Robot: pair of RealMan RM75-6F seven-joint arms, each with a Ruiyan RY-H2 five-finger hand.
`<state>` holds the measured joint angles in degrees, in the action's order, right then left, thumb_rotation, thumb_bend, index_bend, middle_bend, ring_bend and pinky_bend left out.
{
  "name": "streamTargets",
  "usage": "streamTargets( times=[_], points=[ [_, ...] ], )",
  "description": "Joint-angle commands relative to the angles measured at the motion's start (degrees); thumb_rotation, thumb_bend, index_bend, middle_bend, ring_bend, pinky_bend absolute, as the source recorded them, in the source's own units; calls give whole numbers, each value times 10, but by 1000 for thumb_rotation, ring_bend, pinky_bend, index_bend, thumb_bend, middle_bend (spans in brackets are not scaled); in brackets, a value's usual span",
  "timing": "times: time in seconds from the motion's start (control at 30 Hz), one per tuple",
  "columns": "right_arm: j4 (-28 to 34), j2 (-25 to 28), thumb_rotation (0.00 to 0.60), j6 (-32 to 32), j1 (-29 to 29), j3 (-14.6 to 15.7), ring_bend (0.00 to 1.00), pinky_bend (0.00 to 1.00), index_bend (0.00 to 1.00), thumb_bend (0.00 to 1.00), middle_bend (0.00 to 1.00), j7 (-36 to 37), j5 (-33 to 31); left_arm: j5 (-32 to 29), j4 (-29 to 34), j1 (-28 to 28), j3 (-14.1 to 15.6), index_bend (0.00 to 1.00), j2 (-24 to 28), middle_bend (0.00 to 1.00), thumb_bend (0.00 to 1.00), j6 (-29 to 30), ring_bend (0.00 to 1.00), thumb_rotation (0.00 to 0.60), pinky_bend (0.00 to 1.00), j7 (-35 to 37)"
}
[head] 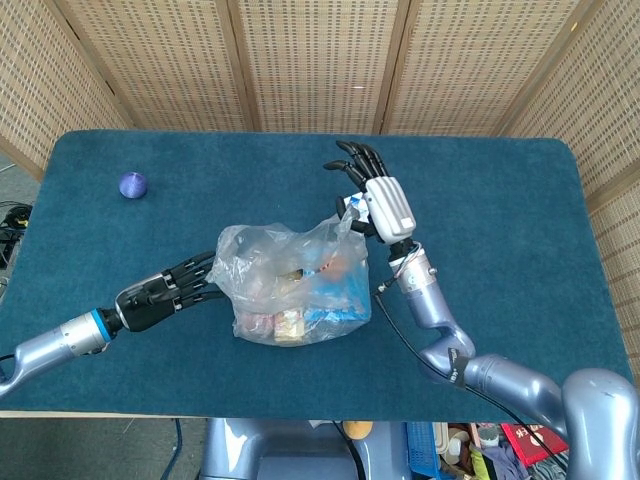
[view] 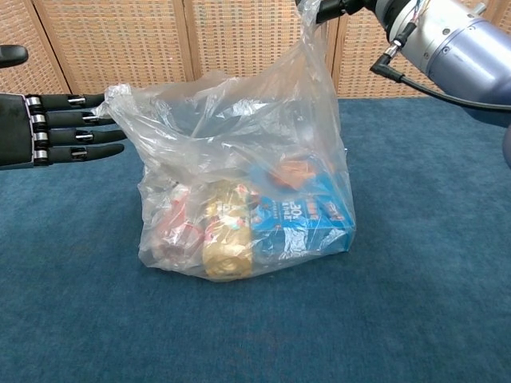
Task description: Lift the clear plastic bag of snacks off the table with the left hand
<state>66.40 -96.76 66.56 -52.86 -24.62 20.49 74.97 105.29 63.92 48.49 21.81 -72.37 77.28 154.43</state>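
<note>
The clear plastic bag of snacks (head: 292, 283) (view: 239, 171) stands on the blue table at its middle. It holds a blue box (view: 305, 217), a gold packet (view: 227, 244) and a pinkish packet (view: 179, 229). My right hand (head: 379, 200) (view: 345, 6) pinches the bag's top right corner and pulls the film up taut. My left hand (head: 160, 293) (view: 49, 132) is left of the bag. Its fingers are straight and apart, and the fingertips (view: 116, 134) reach the bag's left rim. It holds nothing.
A small purple ball (head: 133, 185) lies at the far left of the table (head: 500, 220). Wicker screens stand behind the table. The near table edge runs just below the bag in the head view.
</note>
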Motion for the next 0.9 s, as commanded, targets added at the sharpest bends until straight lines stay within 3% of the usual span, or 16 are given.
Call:
streamTargets(
  times=[0.03,0.43,0.9],
  points=[
    [-1,-1,600,0,0,0,0,0,256,646,102,0,-1,-1,-5,-2,3,0,-1,0,268,-2,0,576,123,7],
    [-4,-5,600,0,-5,-2,0,0,255,647,102,-1,-1,-1,-27,-8,7,0,-12,0,261,-3,0,570,131,31],
    [9,0,600,5,1,7,0,0,256,648,102,-4,4,-4,-55,61,-18,0,-36,0,262,-48,8,542,183,134]
  ],
)
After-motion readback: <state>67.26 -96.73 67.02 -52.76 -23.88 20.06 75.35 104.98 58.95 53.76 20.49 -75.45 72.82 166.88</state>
